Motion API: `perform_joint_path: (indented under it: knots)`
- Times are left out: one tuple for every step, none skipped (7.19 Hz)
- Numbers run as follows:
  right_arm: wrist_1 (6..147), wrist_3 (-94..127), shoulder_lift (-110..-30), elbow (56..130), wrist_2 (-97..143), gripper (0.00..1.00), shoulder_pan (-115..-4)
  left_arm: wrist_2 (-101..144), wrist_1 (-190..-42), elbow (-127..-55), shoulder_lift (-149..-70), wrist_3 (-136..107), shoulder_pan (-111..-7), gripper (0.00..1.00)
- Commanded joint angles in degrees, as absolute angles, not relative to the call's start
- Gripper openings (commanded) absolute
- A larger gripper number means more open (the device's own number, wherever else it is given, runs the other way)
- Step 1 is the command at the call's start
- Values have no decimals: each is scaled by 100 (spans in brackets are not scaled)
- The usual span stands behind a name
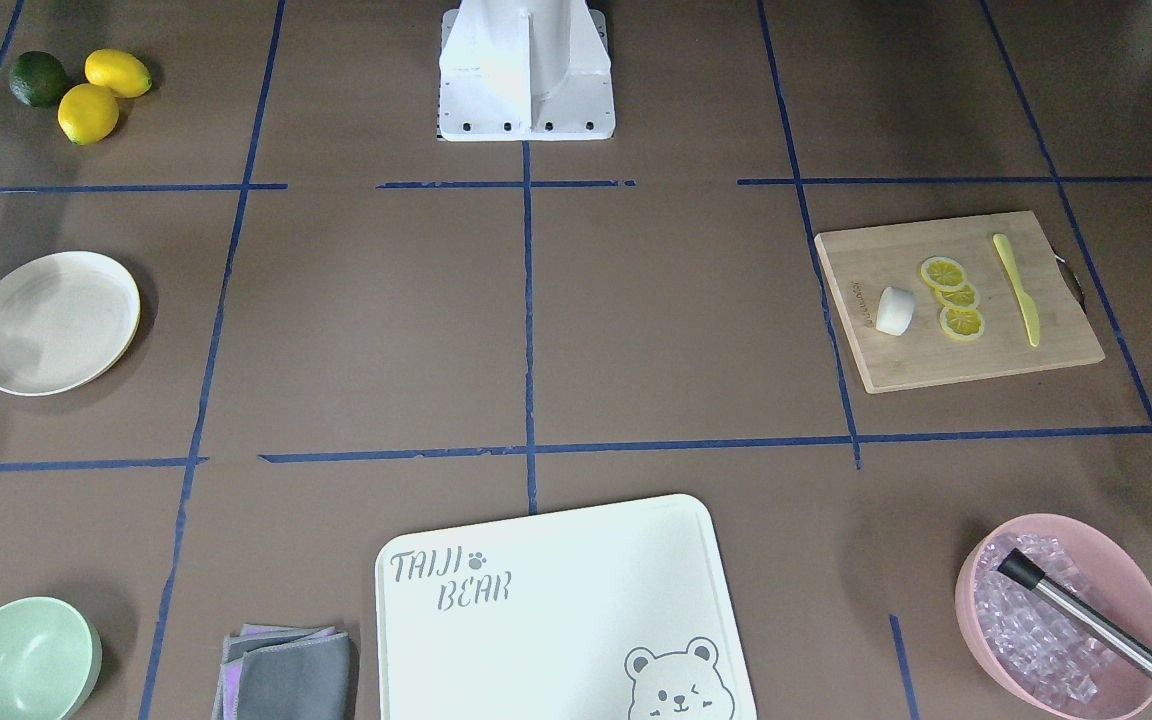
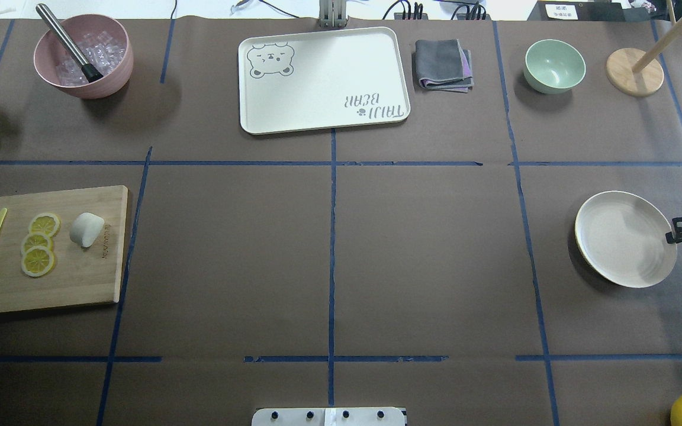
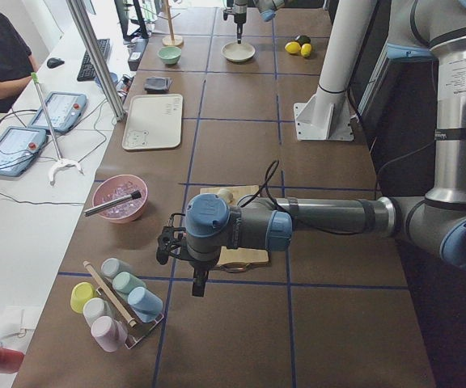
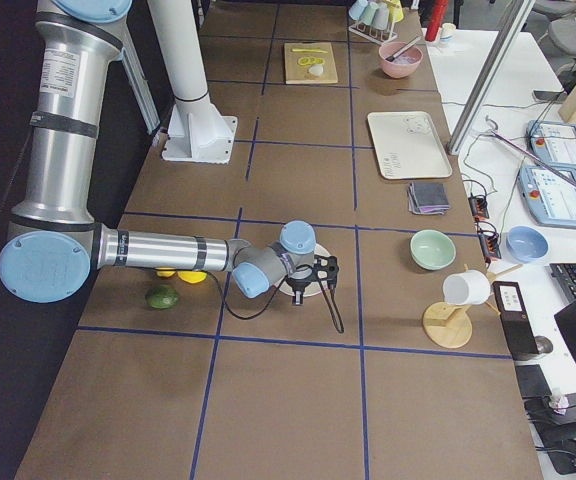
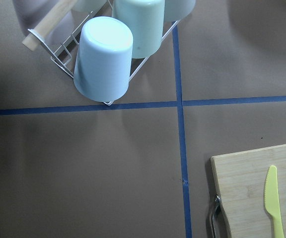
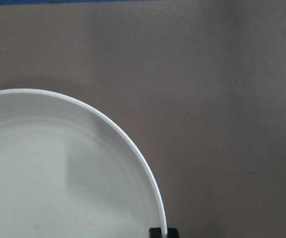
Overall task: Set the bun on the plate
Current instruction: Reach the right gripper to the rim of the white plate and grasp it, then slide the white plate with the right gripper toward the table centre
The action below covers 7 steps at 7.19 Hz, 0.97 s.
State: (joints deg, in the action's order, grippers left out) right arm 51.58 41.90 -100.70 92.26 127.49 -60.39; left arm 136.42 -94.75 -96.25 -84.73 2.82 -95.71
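Both grips we can tell: the left gripper hangs empty near the bun on its board, while the right gripper holds the plate rim and may tip it.

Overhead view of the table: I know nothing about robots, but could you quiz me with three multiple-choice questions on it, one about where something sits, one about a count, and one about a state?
1. Where does the bun lie?
A) in the pink bowl
B) on the wooden board
C) on the bear-printed tray

2. How many lemon slices lie beside it?
A) three
B) one
C) five

3. What state is the plate in?
A) stacked with fruit
B) turned upside down
C) upright and empty

Answers:
1 B: the white lump rests on the board next to the slices.
2 A: three yellow rounds sit in a row.
3 C: its hollow faces up with nothing in it.
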Motion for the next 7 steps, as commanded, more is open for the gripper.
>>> perform_joint_path:
  knots:
    - [5168, 4445, -10142, 9805, 13276, 0, -6291, 13641, -9475, -9642, -8473, 281, -9571, 100]
    - [5159, 5039, -10125, 10261, 13576, 0, -6450, 13641, -9475, -9668, -8473, 273, -9571, 100]
    - [5159, 5619, -10029, 10553, 13579, 0, -6434, 13641, -9475, -9677, -8464, 272, -9571, 100]
    - [5168, 6182, -9628, 10564, 13579, 0, -6399, 13649, -9475, -9668, -8464, 272, -9571, 100]
    - [5168, 6997, -9085, 10556, 13570, 0, -5981, 13649, -9475, -9668, -8473, 272, -9571, 100]
    - [5177, 7640, -8627, 10538, 13353, 0, -5463, 13649, -9475, -9677, -8473, 272, -9571, 100]
    - [5185, 8160, -8291, 10538, 12794, 0, -4884, 13649, -9492, -9685, -8481, 281, -9571, 100]
